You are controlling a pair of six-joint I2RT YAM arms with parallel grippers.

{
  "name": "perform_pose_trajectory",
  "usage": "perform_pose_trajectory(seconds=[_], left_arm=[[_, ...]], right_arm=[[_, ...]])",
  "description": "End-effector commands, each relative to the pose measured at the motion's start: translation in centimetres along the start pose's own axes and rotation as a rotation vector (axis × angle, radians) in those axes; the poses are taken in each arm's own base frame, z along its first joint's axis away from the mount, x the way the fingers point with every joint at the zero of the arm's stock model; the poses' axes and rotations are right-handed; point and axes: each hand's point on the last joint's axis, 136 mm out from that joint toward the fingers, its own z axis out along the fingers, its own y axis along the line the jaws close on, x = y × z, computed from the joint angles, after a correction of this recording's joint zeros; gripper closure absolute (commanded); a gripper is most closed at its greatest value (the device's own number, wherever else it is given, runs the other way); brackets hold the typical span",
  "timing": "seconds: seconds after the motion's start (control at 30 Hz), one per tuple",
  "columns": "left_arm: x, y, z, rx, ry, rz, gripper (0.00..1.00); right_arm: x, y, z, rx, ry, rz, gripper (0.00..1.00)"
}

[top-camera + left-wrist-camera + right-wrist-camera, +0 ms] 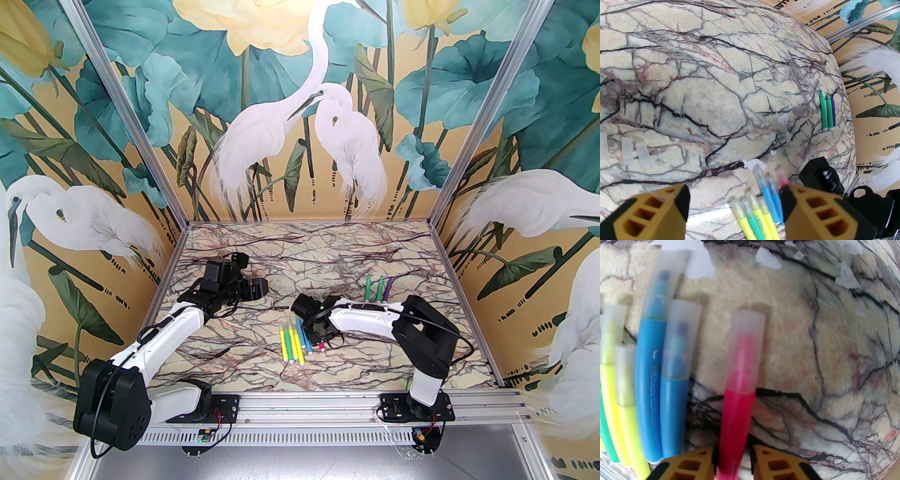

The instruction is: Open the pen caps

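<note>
Right gripper [320, 333] down over pens [293, 343] on marble table [328, 253]; three uncapped pens [378, 288] farther back.

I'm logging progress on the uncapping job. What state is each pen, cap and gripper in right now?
Pink pen: capped, between the right gripper's fingers.
Two blue pens: capped, lying flat.
Two green pens and purple pen: uncapped, side by side.
Three loose caps: lying off their pens.
Left gripper: open, empty.

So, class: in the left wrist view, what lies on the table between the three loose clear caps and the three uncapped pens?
Mostly bare marble table, with a few small white paper-like scraps nearer the uncapped pens; the loose caps lie far left.
</note>
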Motion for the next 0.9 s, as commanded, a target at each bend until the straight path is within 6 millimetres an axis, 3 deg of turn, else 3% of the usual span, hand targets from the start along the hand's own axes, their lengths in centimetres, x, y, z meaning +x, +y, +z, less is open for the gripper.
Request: perform_pose_trajectory(seconds=[0.0, 0.47, 0.87], left_arm=[[-1.0, -0.5, 0.1, 0.02, -0.024, 0.001, 0.31], [-0.6, -0.2, 0.1, 0.012, -0.02, 0.009, 0.31], [0.0, -1.7, 0.1, 0.103, 0.008, 0.015, 0.31]], right_arm=[[0.0, 0.0, 0.6, 0.029, 0.017, 0.014, 0.7], [0.2, -0.4, 1.8, 0.079, 0.058, 0.021, 0.77], [-1.7, 1.0, -0.9, -0.064, -0.08, 0.02, 0.8]])
